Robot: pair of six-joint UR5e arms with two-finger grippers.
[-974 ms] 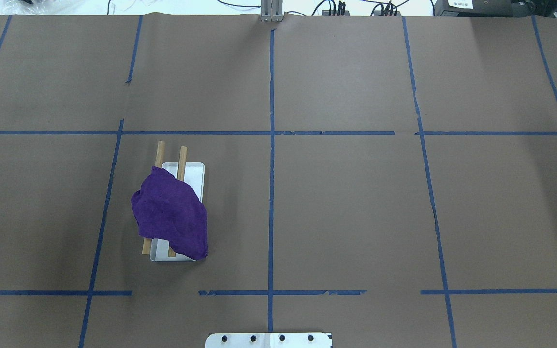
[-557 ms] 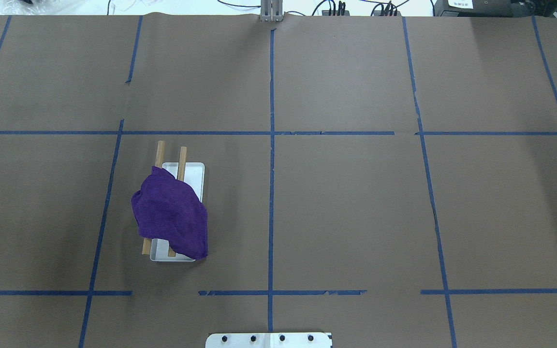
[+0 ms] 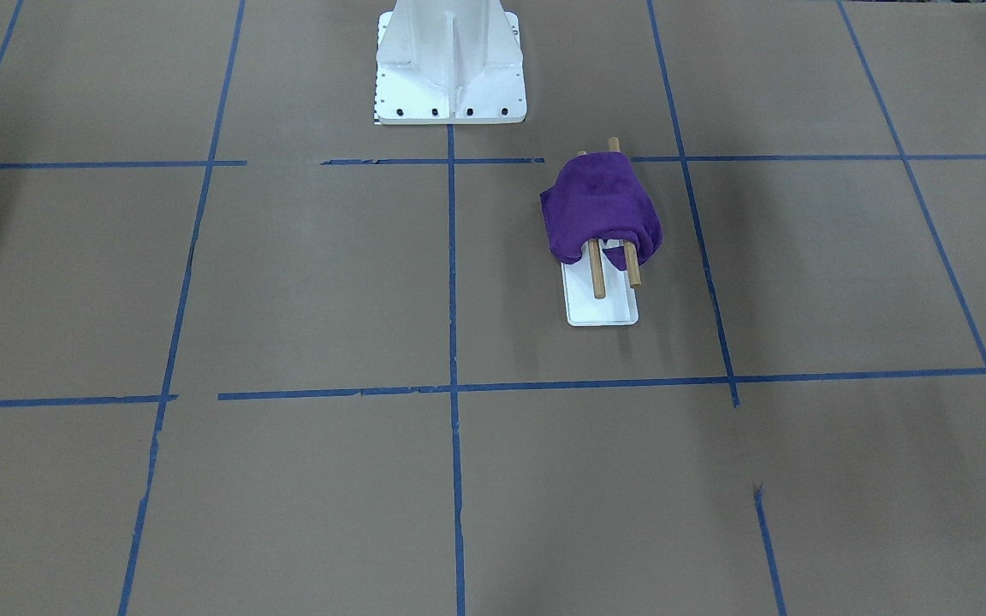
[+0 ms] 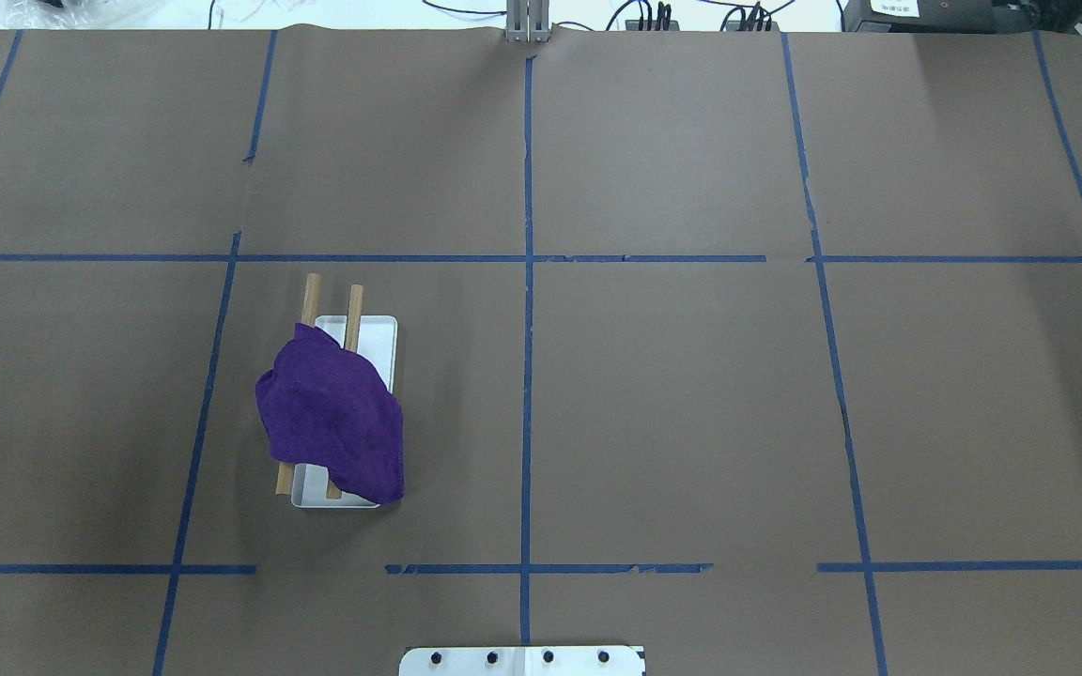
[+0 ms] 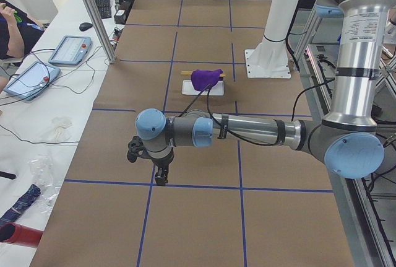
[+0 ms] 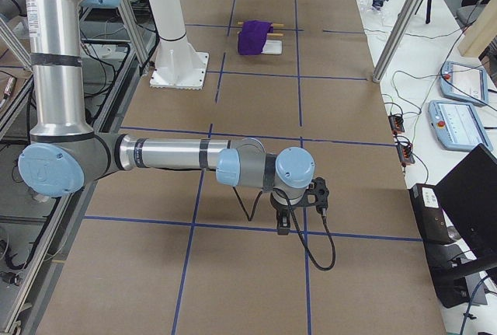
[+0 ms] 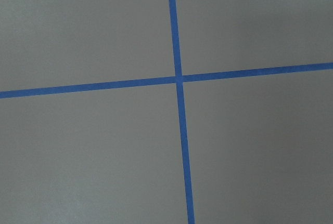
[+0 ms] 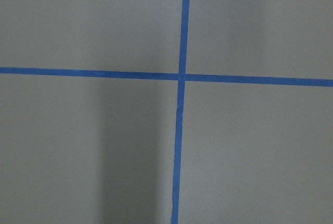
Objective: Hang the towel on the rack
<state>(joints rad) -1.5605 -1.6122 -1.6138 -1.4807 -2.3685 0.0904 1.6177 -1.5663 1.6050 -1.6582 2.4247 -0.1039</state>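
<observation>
The towel [image 4: 332,427] lies draped over both rods [image 4: 311,296] of the rack [image 4: 378,345], bunched toward one end of the rack, with a fold hanging past its base. It looks light, limp and plush, likely to sag and slip on smooth wood. A pinch at a hanging corner beside the rack's base would suit best. The left pincer [image 5: 160,179] and right pincer [image 6: 284,226] hang above the tabletop [image 4: 691,394], well apart from the rack. I cannot tell whether either is released or clenched.

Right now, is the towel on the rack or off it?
On: the towel drapes, bunched, over both rods of the rack.
</observation>
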